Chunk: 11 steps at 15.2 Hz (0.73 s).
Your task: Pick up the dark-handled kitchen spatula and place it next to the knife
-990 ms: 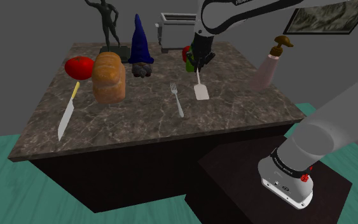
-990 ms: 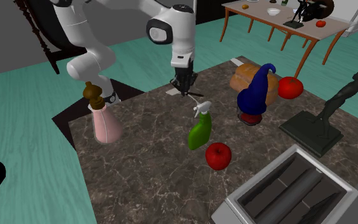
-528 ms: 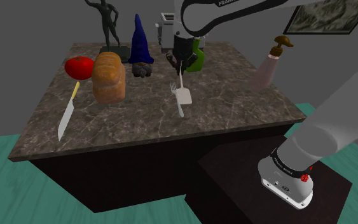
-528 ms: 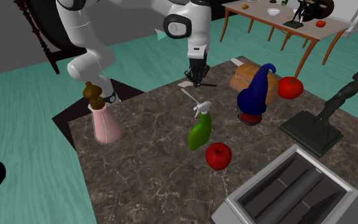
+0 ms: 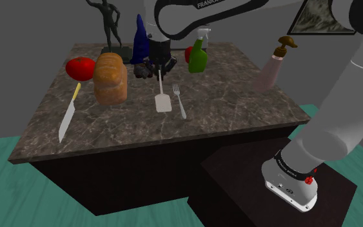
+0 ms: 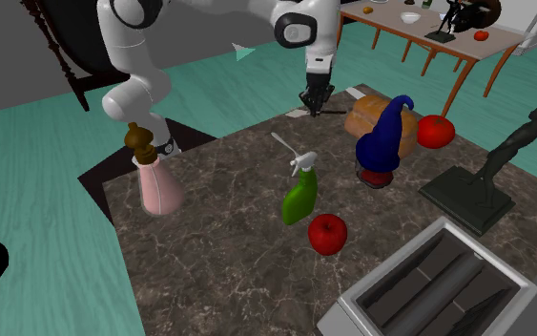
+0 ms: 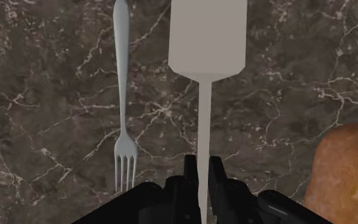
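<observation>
Claw closed on the spatula's handle end. The spatula is held roughly level over the marble counter, between loaf and fork. The knife lies well apart toward the shoulder view's left.

Grey-bladed spatula is held roughly level (handle clasped); yellow-handled knife lies flat.

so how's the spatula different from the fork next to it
The spatula is clasped between the fingers of the gripper; the fork lies free on the dark veined countertop. The spatula ends in a broad flat blade, the fork in thin tines. The spatula's blade points away from the gripper, while the fork's tines point towards it. Both are long, slim and pale grey.
</observation>
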{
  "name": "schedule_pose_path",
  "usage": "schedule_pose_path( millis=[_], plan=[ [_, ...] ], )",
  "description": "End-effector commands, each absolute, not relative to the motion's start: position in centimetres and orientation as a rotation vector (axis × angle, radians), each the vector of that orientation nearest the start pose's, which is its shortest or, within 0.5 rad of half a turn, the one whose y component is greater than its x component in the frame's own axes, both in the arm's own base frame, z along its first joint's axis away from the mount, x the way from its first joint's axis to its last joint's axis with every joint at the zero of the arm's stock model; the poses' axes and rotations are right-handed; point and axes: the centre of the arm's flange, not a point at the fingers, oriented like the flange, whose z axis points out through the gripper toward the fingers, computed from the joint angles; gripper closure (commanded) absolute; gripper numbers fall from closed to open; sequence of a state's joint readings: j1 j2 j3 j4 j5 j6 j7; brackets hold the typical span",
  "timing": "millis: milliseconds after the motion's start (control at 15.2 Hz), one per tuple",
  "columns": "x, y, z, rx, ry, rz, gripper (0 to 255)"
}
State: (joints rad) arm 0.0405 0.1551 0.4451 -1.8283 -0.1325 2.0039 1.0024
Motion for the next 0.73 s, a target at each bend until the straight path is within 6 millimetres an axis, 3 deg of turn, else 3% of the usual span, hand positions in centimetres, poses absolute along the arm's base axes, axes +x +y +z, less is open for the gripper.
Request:
schedule_pose_path(
  millis=[0,264,660],
  plan=[
    [54.9,29.2,45.6,-3.068,0.736,-0.102,255],
    [56.3,35.1,45.6,-3.068,0.736,-0.102,255],
    [56.3,35.1,42.5,-3.068,0.736,-0.102,255]
  ],
)
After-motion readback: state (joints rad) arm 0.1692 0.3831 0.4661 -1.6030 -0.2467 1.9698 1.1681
